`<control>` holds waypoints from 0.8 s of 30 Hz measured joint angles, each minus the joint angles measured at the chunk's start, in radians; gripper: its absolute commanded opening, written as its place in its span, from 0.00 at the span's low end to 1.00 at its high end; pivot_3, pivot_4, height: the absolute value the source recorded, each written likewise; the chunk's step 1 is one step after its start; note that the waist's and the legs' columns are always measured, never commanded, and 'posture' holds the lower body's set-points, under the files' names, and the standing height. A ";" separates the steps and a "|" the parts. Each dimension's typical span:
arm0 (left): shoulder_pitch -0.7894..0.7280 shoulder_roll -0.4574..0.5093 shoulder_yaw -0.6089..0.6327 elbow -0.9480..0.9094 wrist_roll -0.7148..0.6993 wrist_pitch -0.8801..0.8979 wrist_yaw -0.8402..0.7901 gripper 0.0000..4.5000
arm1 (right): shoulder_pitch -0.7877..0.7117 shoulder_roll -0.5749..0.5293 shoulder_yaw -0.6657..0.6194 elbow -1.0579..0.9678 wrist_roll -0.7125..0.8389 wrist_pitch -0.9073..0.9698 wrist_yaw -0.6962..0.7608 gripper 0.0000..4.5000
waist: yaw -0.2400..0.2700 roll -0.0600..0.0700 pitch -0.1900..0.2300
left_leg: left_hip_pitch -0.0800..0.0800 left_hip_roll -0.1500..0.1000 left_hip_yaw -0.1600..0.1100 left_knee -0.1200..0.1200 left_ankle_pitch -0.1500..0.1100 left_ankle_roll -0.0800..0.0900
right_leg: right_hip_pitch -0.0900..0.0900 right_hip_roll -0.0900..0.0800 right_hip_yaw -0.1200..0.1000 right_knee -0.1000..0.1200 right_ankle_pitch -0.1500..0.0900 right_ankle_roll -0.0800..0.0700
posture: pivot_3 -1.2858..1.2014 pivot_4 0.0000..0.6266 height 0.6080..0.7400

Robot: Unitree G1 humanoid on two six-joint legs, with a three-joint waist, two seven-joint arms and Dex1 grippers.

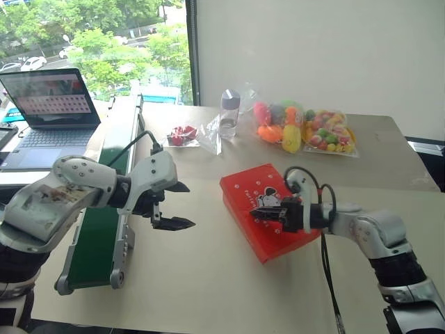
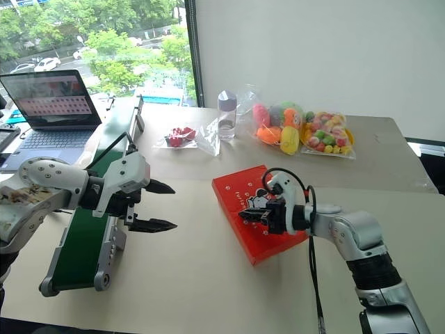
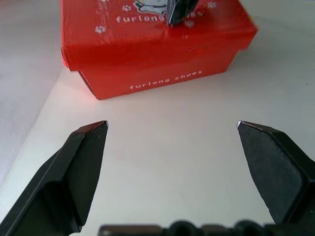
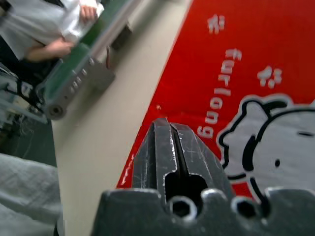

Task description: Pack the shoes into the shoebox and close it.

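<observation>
The red-orange shoebox (image 1: 245, 186) lies on the table with its lid down; white lettering and a cartoon figure show on the lid (image 4: 275, 49). My right gripper (image 1: 256, 213) is shut with its tip over the middle of the lid, close to the cartoon print. My left gripper (image 1: 188, 205) hangs open above the bare table to the left of the box, its fingers pointing at the box's side (image 3: 157, 81), with nothing between them. The shoes are hidden from view.
A long green conveyor tray (image 1: 97, 236) runs along the table's left edge, with a laptop (image 1: 52, 104) beyond it. At the back stand a clear bottle (image 1: 229, 115), bags of colourful toys (image 1: 306, 129) and a small bag with something red (image 1: 182, 136). A person (image 4: 54, 24) sits past the tray.
</observation>
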 measured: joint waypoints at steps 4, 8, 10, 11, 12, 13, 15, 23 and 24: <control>0.027 0.016 0.024 -0.028 -0.003 0.007 0.020 1.00 | -0.047 -0.019 0.104 0.000 -0.122 -0.045 0.041 0.02 | -0.004 -0.002 -0.001 | 0.003 0.000 0.000 0.000 -0.003 -0.006 | 0.002 0.000 0.000 0.001 0.000 0.000 | 0.52 0.24 1.00; 0.050 0.021 0.040 -0.048 -0.004 0.021 0.040 1.00 | -0.091 -0.036 0.186 0.004 -0.224 -0.086 0.089 0.02 | -0.004 -0.005 -0.004 | 0.011 0.001 0.000 -0.001 -0.005 -0.009 | 0.004 0.000 0.000 0.000 -0.001 -0.001 | 0.52 0.24 1.00; 0.060 0.021 0.045 -0.060 -0.005 0.027 0.049 1.00 | -0.111 -0.037 0.213 0.011 -0.265 -0.100 0.109 0.02 | -0.004 -0.008 -0.005 | 0.014 0.002 0.000 -0.001 -0.005 -0.009 | 0.006 0.000 0.000 0.000 -0.001 -0.002 | 0.52 0.24 1.00; 0.061 0.021 0.046 -0.061 -0.006 0.027 0.052 1.00 | -0.116 -0.037 0.218 0.015 -0.274 -0.102 0.113 0.02 | -0.004 -0.009 -0.006 | 0.015 0.002 0.000 -0.001 -0.005 -0.010 | 0.007 0.000 0.000 0.000 -0.001 -0.002 | 0.52 0.24 1.00; 0.063 0.021 0.049 -0.062 -0.006 0.027 0.055 1.00 | -0.119 -0.036 0.222 0.020 -0.288 -0.106 0.119 0.02 | -0.003 -0.010 -0.007 | 0.016 0.003 0.000 -0.001 -0.005 -0.010 | 0.007 -0.001 0.000 0.000 -0.001 -0.002 | 0.52 0.24 1.00; 0.066 0.021 0.052 -0.062 -0.006 0.027 0.059 1.00 | -0.122 -0.035 0.225 0.024 -0.297 -0.110 0.123 0.02 | -0.003 -0.010 -0.008 | 0.016 0.003 0.000 -0.001 -0.005 -0.010 | 0.007 -0.001 0.000 0.000 -0.001 -0.002 | 0.52 0.24 1.00; 0.071 0.017 0.061 -0.063 -0.007 0.027 0.070 1.00 | -0.126 -0.035 0.225 0.032 -0.307 -0.115 0.129 0.02 | -0.001 -0.011 -0.008 | 0.016 0.003 0.000 -0.001 -0.006 -0.010 | 0.006 -0.001 0.000 -0.001 -0.001 -0.002 | 0.52 0.24 1.00; 0.097 -0.040 0.117 -0.059 -0.073 0.040 0.106 1.00 | -0.120 -0.052 0.093 0.009 -0.219 -0.030 0.187 0.02 | 0.010 -0.009 -0.007 | 0.003 0.003 0.002 -0.001 -0.005 -0.011 | -0.001 -0.002 0.000 -0.001 -0.001 -0.002 | 0.52 0.24 1.00; 0.096 -0.053 0.128 -0.058 -0.087 0.045 0.109 1.00 | -0.120 -0.072 0.062 -0.006 -0.195 -0.018 0.209 0.02 | 0.010 -0.007 -0.006 | 0.001 0.003 0.002 0.000 -0.005 -0.010 | -0.002 -0.002 0.000 0.001 -0.001 -0.002 | 0.52 0.24 1.00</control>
